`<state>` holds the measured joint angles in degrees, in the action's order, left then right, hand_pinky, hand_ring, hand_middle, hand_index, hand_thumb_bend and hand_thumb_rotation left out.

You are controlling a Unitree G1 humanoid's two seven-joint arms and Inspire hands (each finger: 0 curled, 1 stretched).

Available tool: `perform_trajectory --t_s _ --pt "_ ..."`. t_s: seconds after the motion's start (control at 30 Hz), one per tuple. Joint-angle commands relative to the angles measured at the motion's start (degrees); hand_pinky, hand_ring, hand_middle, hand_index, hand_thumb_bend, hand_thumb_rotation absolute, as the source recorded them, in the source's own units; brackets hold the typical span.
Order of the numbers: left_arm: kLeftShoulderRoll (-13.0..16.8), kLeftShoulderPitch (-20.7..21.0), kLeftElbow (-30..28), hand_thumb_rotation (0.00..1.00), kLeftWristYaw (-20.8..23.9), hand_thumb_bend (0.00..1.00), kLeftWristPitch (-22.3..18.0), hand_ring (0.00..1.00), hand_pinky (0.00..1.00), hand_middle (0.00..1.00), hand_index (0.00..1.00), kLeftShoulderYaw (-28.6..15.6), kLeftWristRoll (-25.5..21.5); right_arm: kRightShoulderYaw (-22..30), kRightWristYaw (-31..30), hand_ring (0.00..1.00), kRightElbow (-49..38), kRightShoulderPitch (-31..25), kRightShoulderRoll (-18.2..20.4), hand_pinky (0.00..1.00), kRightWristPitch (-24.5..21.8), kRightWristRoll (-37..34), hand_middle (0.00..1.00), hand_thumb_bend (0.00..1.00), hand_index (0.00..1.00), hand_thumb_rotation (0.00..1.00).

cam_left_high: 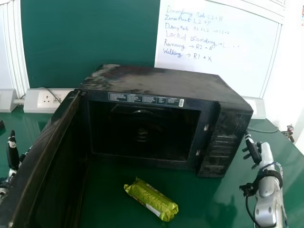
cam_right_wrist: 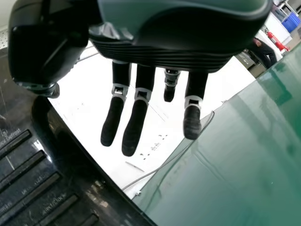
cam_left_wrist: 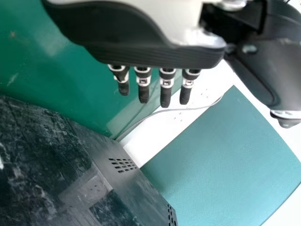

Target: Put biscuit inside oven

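Observation:
A green biscuit packet (cam_left_high: pixel 151 198) lies on the table in front of the black oven (cam_left_high: pixel 161 85), whose door (cam_left_high: pixel 45 156) stands open toward the left. The oven's cavity (cam_left_high: pixel 142 133) holds no packet. My left hand (cam_left_high: pixel 13 154) is at the far left, outside the open door; in the left wrist view the left hand (cam_left_wrist: pixel 155 56) has relaxed fingers. My right hand (cam_left_high: pixel 254 149) is beside the oven's right side, away from the packet; in the right wrist view the right hand (cam_right_wrist: pixel 160 54) has its fingers extended, holding nothing.
The green table (cam_left_high: pixel 228 199) carries the oven. Behind it are a green board (cam_left_high: pixel 90 42), a whiteboard with handwriting (cam_left_high: pixel 213 47) and a wall socket strip (cam_left_high: pixel 45 99). A thin cable (cam_right_wrist: pixel 164 165) runs along the table's back, right of the oven.

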<state>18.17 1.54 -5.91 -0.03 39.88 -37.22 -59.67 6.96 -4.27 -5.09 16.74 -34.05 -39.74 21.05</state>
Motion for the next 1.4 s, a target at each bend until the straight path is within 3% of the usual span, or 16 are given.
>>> perform_trajectory --t_s 0.0,0.33,0.5,0.63,1.0,1.13,1.23,1.37 --pt "-0.1 0.5 -0.5 0.0 -0.1 0.65 -0.4 0.74 0.68 0.78 0.75 0.2 0.0 -0.2 -2.4 0.22 -1.4 -0.2 -1.6 0.16 -1.0 -0.1 0.31 0.85 0.39 0.25" --pt "-0.3 0.2 -0.8 0.0 -0.3 0.64 -0.4 0.76 0.69 0.79 0.76 0.2 -0.2 -0.1 -17.6 0.28 -9.1 -1.1 -9.2 0.22 -7.4 -3.1 0.38 0.91 0.49 0.22" --pt "-0.6 0.3 -0.6 0.0 -0.6 0.64 -0.4 0.75 0.69 0.79 0.77 0.1 -0.4 0.5 -24.7 0.39 -13.3 -1.5 -13.5 0.33 -6.8 -6.1 0.48 0.91 0.52 0.25" --pt "-0.7 0.5 -0.5 0.0 -0.2 0.64 -0.3 0.75 0.69 0.8 0.78 0.0 -0.7 -0.2 -28.4 0.42 -17.1 -1.2 -16.2 0.35 -8.1 -7.2 0.51 0.89 0.54 0.22" --pt "-0.8 0.5 -0.8 0.0 0.2 0.62 -0.1 0.76 0.69 0.8 0.77 0.0 -1.0 3.5 -35.0 0.31 -19.7 -4.6 -21.0 0.24 3.2 -11.8 0.39 0.94 0.53 0.24" --pt "-0.7 0.5 -1.0 0.0 0.4 0.62 -0.1 0.76 0.69 0.8 0.77 0.1 -0.8 4.8 -36.9 0.37 -22.4 -5.8 -22.2 0.3 5.0 -12.9 0.45 0.94 0.55 0.22" --pt "-0.9 0.6 -1.0 0.0 1.0 0.64 0.0 0.75 0.69 0.79 0.75 0.0 -1.0 5.3 -37.9 0.46 -23.9 -6.5 -23.1 0.4 6.3 -13.2 0.52 0.98 0.57 0.27" --pt "-1.0 0.6 -1.1 0.0 0.8 0.63 -0.2 0.75 0.69 0.79 0.76 0.2 -1.0 5.5 -38.6 0.52 -27.7 -6.4 -22.9 0.44 3.4 -14.2 0.57 1.0 0.62 0.27"
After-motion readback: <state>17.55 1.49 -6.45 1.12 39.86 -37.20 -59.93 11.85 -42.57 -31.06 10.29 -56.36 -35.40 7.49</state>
